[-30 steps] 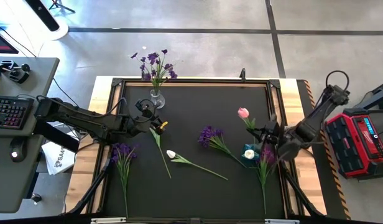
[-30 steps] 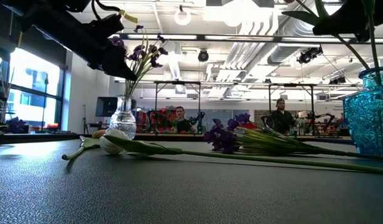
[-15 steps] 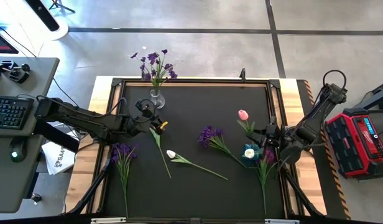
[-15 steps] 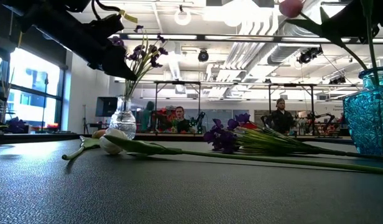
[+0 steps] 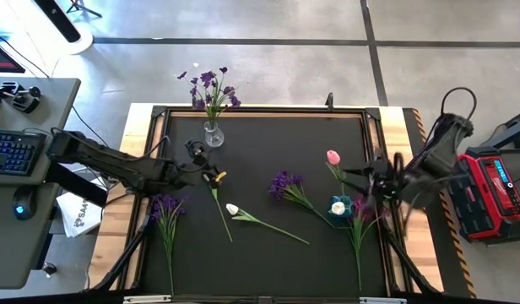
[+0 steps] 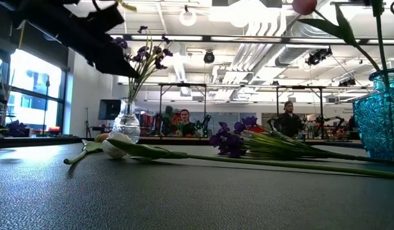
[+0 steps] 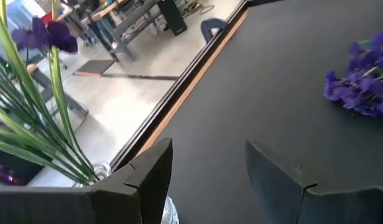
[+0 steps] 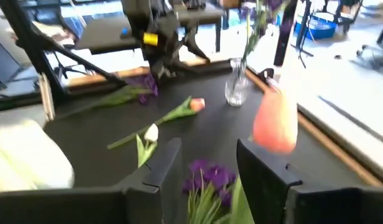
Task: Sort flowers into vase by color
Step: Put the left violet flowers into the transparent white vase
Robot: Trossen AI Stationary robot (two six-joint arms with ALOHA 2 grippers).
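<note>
Flowers stay scattered: our open right gripper hovers nearest the pink tulip (image 5: 216, 187), stem running lengthwise toward us (left gripper empty, parted).

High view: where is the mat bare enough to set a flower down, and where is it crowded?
Bare: the black mat between the clear vase and the pink tulip, and the near edge below the white tulip. Crowded: around the blue vase, beside the right gripper.
</note>
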